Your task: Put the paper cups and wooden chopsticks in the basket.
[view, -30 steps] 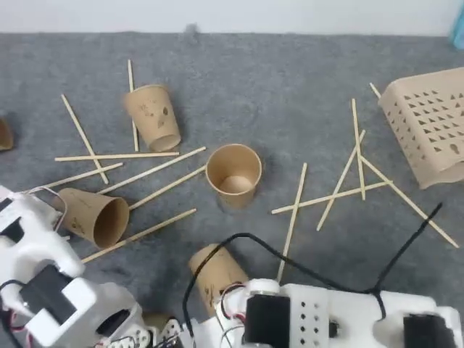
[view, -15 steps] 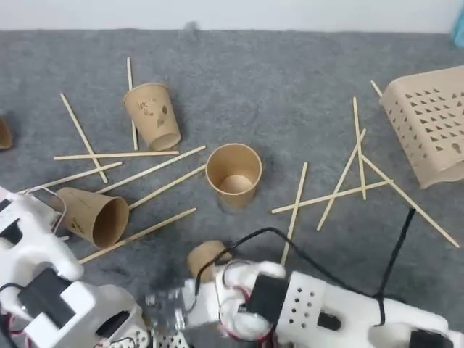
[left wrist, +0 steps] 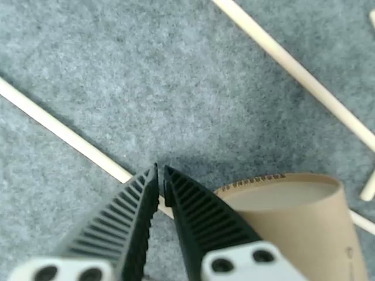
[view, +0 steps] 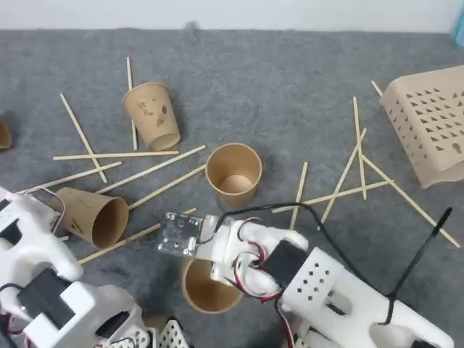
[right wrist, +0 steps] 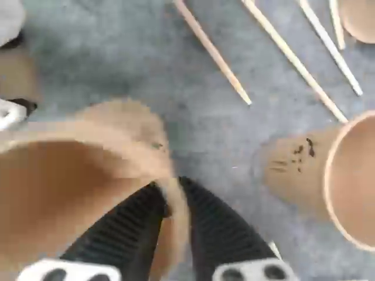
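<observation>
The basket [view: 424, 123] sits at the far right edge of the desk [view: 290, 80], tipped over, and well apart from the right arm [view: 319, 286]. That arm's jaws are pinched on the rim of one cup [view: 203, 290], one jaw inside the wall and one outside. The step in hand looks like carrying this cup across to the basket.

A thin paper rim can crumple or slip, so the pinch should stay firm but not crushing. The cup should ride high enough to pass over the chopsticks [view: 341, 177] scattered between it and the basket. The mouth of the tipped basket cannot be made out from here, so the arm should find it before letting go. Otherwise the cup could bounce off the holed wall.

The left arm's jaws are closed almost tip to tip and hold nothing. They point down over a chopstick [left wrist: 64, 136], just beside a cup lying on its side [left wrist: 293, 205].

By count there is one basket. There are five cups: the one held, one upright [view: 233, 172], two lying down [view: 152, 116] [view: 93, 215], and one cut off at the left edge [view: 3, 134]. I make the chopsticks about thirteen, roughly seven to the left and six to the right.
</observation>
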Robot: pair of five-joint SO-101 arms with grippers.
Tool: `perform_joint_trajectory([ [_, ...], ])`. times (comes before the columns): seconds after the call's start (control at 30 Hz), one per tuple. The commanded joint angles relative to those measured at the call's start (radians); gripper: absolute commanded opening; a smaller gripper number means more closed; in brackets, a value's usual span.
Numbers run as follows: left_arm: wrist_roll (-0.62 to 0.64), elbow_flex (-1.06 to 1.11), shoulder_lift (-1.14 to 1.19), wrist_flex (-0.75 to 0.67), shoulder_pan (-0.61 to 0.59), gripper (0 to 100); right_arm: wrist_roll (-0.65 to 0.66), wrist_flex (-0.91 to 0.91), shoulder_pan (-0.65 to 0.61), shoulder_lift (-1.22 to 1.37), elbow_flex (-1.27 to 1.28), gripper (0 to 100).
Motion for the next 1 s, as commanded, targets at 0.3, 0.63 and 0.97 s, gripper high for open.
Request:
perform_joint_trajectory([
  [0.3, 0.002, -0.01, -0.006, -0.017, 0.009, 1, -0.104, 0.409, 0.217, -0.027, -0.551, 0.6],
  [0.63, 0.002, -0.01, -0.006, -0.017, 0.009, 1, -0.058, 0.676, 0.888, -0.018, -0.902, 0.6],
  [0.97, 0.002, -0.01, -0.006, -0.017, 0.009, 1, 0.301, 0.673, 1.616, -0.016, -0.661, 0.6],
])
